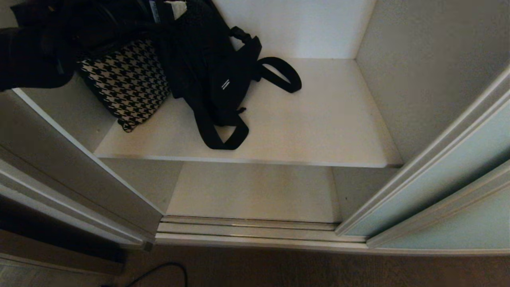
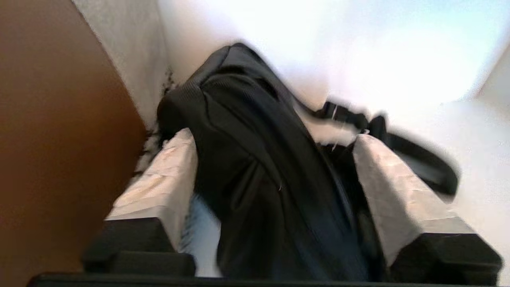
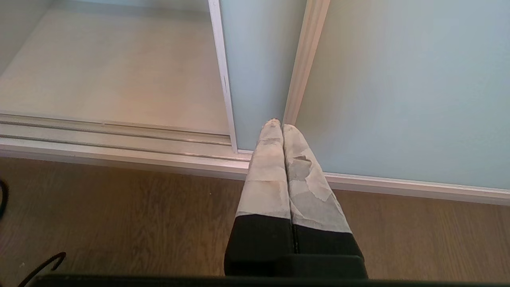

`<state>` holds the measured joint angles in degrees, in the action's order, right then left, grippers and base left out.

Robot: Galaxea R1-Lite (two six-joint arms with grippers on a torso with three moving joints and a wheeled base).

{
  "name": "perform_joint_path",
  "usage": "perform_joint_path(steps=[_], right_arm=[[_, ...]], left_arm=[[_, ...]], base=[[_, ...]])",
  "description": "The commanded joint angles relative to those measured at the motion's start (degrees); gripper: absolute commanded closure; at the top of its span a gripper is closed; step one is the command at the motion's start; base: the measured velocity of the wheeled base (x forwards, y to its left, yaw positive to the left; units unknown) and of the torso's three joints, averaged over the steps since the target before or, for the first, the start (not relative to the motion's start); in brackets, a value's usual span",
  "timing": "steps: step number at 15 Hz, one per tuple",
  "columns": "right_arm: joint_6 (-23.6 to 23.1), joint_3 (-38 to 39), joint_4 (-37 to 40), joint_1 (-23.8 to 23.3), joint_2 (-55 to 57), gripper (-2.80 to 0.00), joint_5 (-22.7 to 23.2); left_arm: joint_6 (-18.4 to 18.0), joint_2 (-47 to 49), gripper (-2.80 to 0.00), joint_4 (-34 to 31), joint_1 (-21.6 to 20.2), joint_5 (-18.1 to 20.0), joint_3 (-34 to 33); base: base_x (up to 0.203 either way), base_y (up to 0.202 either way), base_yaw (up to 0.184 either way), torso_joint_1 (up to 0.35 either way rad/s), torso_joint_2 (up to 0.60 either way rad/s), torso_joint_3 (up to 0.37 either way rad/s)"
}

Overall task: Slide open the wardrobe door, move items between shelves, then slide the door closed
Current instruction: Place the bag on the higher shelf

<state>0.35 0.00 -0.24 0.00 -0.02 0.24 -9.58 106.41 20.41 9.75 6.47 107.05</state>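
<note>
The left gripper (image 2: pixel 275 159) stands spread wide, its two taped fingers (image 2: pixel 167 171) on either side of the black bag (image 2: pixel 255 167), whose bulk lies between them; the pads look parted from the fabric rather than pressed into it, though whether they touch is hard to tell. In the head view the gripper itself can be made out among the dark shapes at the upper shelf's far left corner. The black bag (image 1: pixel 211 75) slumps on the upper shelf (image 1: pixel 318 131) near its back left corner, one loop strap reaching toward the silvery front edge, another lying out toward the middle. A houndstooth cushion (image 1: pixel 127 83) leans just beside the bag on its left. Below, the lower shelf (image 1: pixel 255 191) shows past the front edge. The right gripper (image 3: pixel 282 126) hangs clenched, fingertips together, above the wooden floor (image 3: pixel 119 215) before the sliding wardrobe door (image 3: pixel 398 87).
</note>
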Motion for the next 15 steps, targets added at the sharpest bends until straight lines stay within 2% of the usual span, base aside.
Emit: perform_joint_path(steps=[1,6,8,12,15], right_arm=[[0.0,0.0,0.0,0.0,-0.2,0.00,0.0],[0.0,0.0,0.0,0.0,-0.2,0.00,0.0],[0.0,0.0,0.0,0.0,-0.1,0.00,0.0],[0.0,0.0,0.0,0.0,-0.2,0.00,0.0],[0.0,0.0,0.0,0.0,-0.1,0.00,0.0]], left_arm=[[-3.3,-2.8,-2.80,-5.1,-0.2,-0.5,-2.1],[-8.7,-8.0,-2.80,-5.7,-3.0,-1.3,-9.2],[-9.1,-9.8,-2.80,-5.8,-3.1,-1.2,-10.6],[-10.8,-14.2,-2.80,-6.0,-3.8,-1.1,-17.4],[-9.1,-18.3,-2.80,-5.6,-3.8,-0.9,-18.0]], base=[[0.000,0.000,0.000,0.000,0.00,0.000],[0.000,0.000,0.000,0.000,0.00,0.000],[0.000,0.000,0.000,0.000,0.00,0.000],[0.000,0.000,0.000,0.000,0.00,0.000],[0.000,0.000,0.000,0.000,0.00,0.000]])
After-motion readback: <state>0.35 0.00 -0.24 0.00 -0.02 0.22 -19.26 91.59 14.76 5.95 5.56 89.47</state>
